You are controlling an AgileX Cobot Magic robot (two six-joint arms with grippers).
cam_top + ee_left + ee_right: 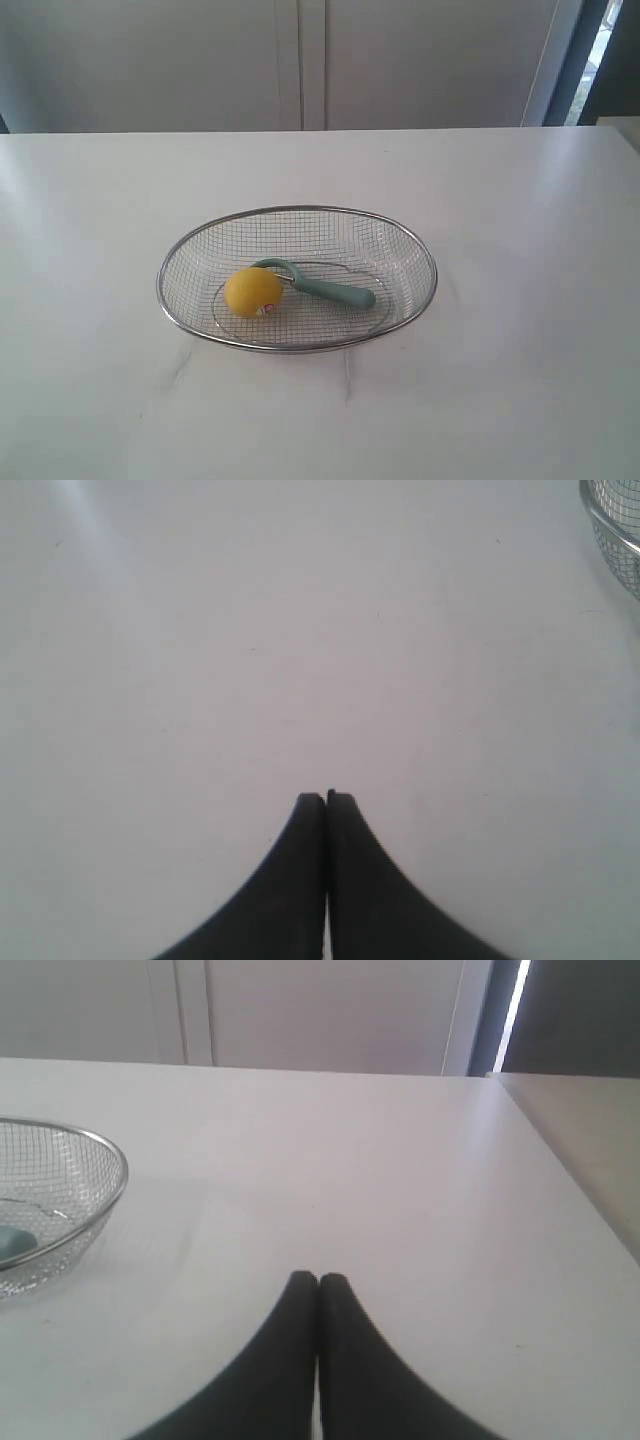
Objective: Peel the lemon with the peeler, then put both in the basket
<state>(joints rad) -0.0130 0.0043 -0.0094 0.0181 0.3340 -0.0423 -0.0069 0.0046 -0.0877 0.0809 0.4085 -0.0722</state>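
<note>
The silver wire-mesh basket (400, 236) sits at the middle of the white table. Inside it lies the yellow lemon (252, 291), its red-and-white sticker low on the side. The teal-green peeler (335, 290) rests beside the lemon, hooked head curving over it. Neither arm shows in the exterior view. My left gripper (326, 798) is shut with nothing in it, over bare table, with the basket's rim (607, 525) at the picture's corner. Also shut and empty, my right gripper (318, 1279) stands apart from the basket (95, 1205), where a bit of the peeler handle (14, 1243) shows.
The white table (520, 380) spreads wide around the basket. Pale cabinet doors (300, 60) stand behind its far edge. In the right wrist view the table's side edge (560, 1160) runs close by, with a dark gap beyond.
</note>
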